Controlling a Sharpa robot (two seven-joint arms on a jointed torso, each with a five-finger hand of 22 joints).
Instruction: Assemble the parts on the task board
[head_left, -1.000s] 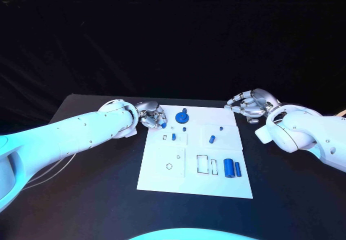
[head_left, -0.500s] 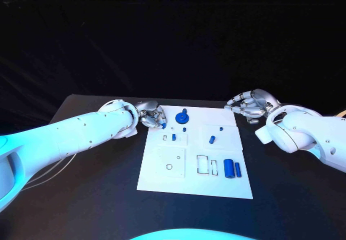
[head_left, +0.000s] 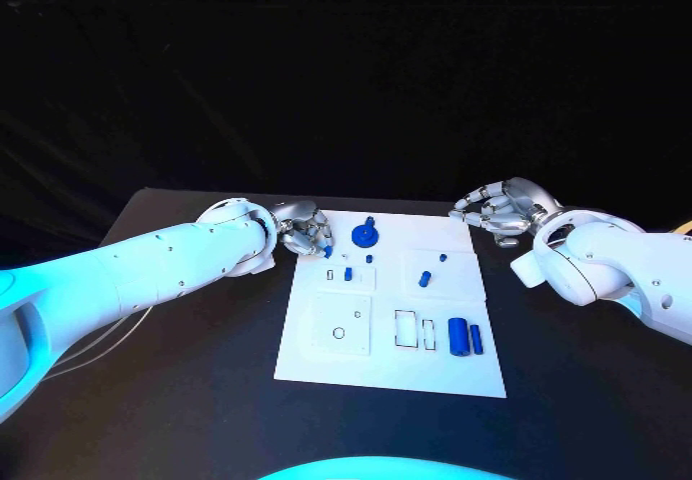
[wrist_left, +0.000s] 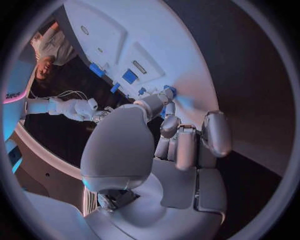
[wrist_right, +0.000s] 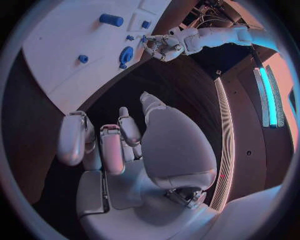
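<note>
- Tabletop (head_left: 173, 400): black surface; carries the task board at its middle.
- Task board (head_left: 375, 365): white rectangular plate with outlined recesses; its near part holds recesses and the blue cylinders.
- Round blue part (head_left: 366, 235): disc with a short stem, at the far edge of the board, just beside the left hand.
- Small blue parts: one short peg (head_left: 348, 272) in the left-hand recess block, one (head_left: 424, 278) nearer the board's middle.
- Blue cylinders (head_left: 459, 336): a thick one and a thinner one lying side by side at the board's right edge, near end.
- Left hand (head_left: 302, 234): at the board's far left corner, fingers curled in. The left wrist view shows the thumb and a fingertip (wrist_left: 167, 95) meeting on a small blue piece (wrist_left: 170, 90); judged a pinch, though the piece is tiny and mostly covered.
- Right hand (head_left: 502, 212): raised off the board's far right corner, well apart from the parts; fingers loosely curled with gaps between them, holding nothing.
- Step in hand (judgement): the left hand appears to be grasping or seating a small piece near the far left corner.
- Handling advice: keep the pinch low and firm on the piece, hold it upright, line it up over its recess before lowering, and press straight down without sweeping the neighbouring disc.
- Risk: a piece this small can roll out of the fingertips or tilt at the recess mouth.
</note>
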